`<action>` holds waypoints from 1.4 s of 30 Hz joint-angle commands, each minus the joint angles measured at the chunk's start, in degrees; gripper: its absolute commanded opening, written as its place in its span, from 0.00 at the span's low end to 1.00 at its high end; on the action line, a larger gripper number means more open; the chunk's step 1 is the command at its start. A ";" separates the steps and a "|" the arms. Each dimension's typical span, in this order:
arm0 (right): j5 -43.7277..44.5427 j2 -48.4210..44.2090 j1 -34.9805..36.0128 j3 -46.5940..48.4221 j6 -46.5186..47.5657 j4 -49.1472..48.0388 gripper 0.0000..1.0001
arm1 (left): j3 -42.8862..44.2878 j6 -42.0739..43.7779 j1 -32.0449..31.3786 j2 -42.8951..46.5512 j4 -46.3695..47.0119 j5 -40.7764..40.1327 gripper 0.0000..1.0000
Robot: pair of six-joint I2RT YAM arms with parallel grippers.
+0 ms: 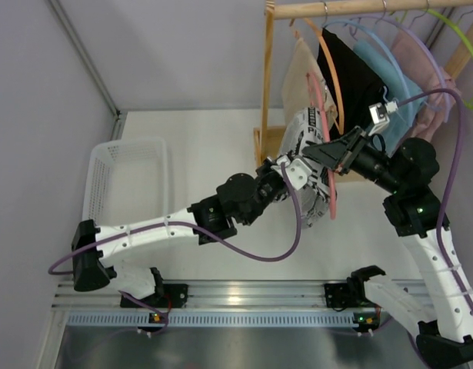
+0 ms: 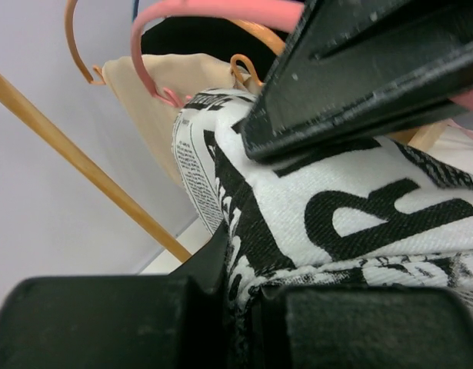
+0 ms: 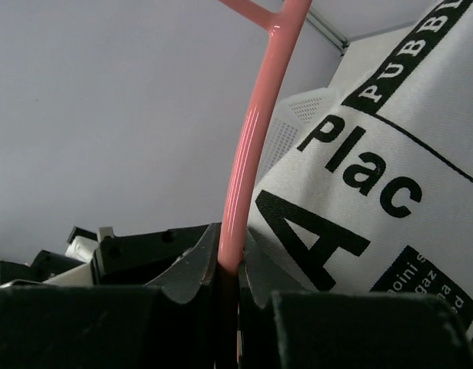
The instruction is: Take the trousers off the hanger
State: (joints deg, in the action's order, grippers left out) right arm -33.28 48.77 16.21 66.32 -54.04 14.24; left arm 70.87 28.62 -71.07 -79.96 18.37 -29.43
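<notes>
The left arm [image 1: 144,234] and the right arm [image 1: 444,269] have white shells with black joints. A purple cable [image 1: 259,257] hangs along each, and a green light [image 1: 421,208] glows on the right one.

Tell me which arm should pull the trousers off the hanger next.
Left. The left tool is shut on the printed trousers; the right tool clamps the pink hanger and can brace it.

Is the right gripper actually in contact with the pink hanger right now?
Touching. The right wrist view shows the pink hanger running down between the right gripper's closed jaws, pinched on both sides.
</notes>
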 commanded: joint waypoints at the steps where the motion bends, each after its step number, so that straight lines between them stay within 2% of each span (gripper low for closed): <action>1: 0.41 -1.31 -0.74 -1.28 4.56 -2.72 0.00 | 6.20 -0.06 0.05 5.08 5.54 -1.76 0.00; 6: -0.47 -0.53 -1.18 -6.64 0.79 -6.06 0.00 | 12.53 -0.59 0.05 5.52 2.11 -4.23 0.00; 13: -1.88 1.85 -1.71 -12.97 -1.77 -10.72 0.00 | 21.05 3.36 0.40 4.73 0.79 -4.85 0.00; 28: -1.09 4.66 -1.71 -17.54 2.18 -8.79 0.00 | 42.04 6.62 5.15 0.34 0.17 -4.49 0.00; 34: -0.56 5.72 -1.70 -19.13 6.31 -6.77 0.00 | 50.93 7.94 9.09 -1.86 0.17 -4.59 0.00; 42: -1.53 6.69 -1.70 -18.95 9.13 -5.89 0.00 | 52.27 8.12 15.51 -0.11 0.17 -5.81 0.00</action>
State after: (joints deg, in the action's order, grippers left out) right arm -35.79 53.74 15.51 49.67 -51.03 1.10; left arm 116.33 36.58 -58.74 -87.50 -2.96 -33.93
